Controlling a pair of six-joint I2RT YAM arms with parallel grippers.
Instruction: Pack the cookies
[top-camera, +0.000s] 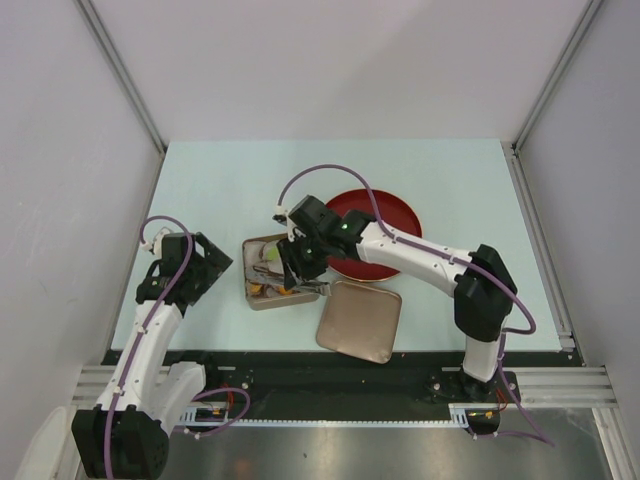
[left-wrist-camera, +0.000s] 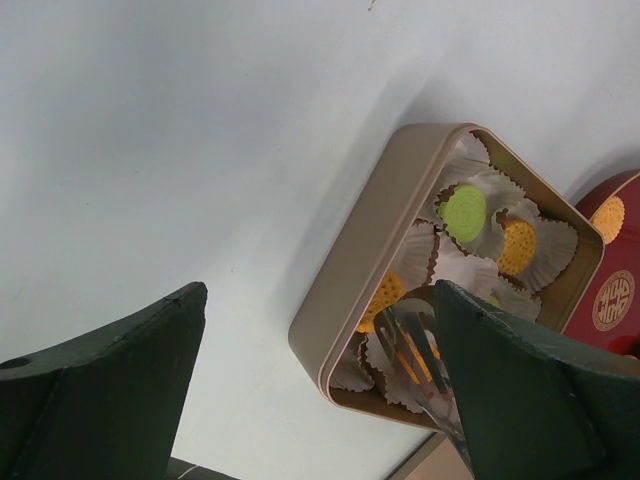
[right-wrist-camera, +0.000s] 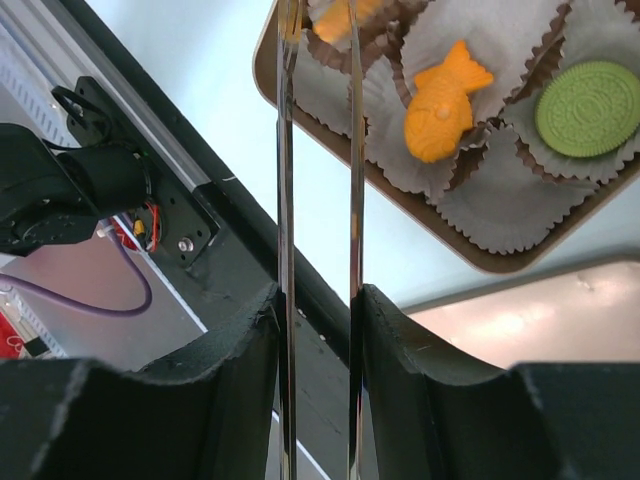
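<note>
1. From above, you have the tin (top-camera: 250, 262) open on the tabletop (top-camera: 220, 180). Its lid (top-camera: 360, 320) lies just beside it and the red plate (top-camera: 395, 215) sits behind. The right arm (top-camera: 420, 255) reaches over the tin, and the left arm (top-camera: 165, 300) hangs off to its left.
2. On the left wrist view, the left jaws are spread and hold nothing. Several cookies (left-wrist-camera: 517, 247) sit in paper cups (left-wrist-camera: 470, 270) in the tin, and the tongs (left-wrist-camera: 412, 345) dip among them. At least two more cookies lie on the plate.
3. On the right wrist view, the right jaws are pinching the tongs. The tips run out of frame, so you cannot tell whether they carry a cookie. Some cups are empty. You're partway: clear the plate, then fit the lid.
</note>
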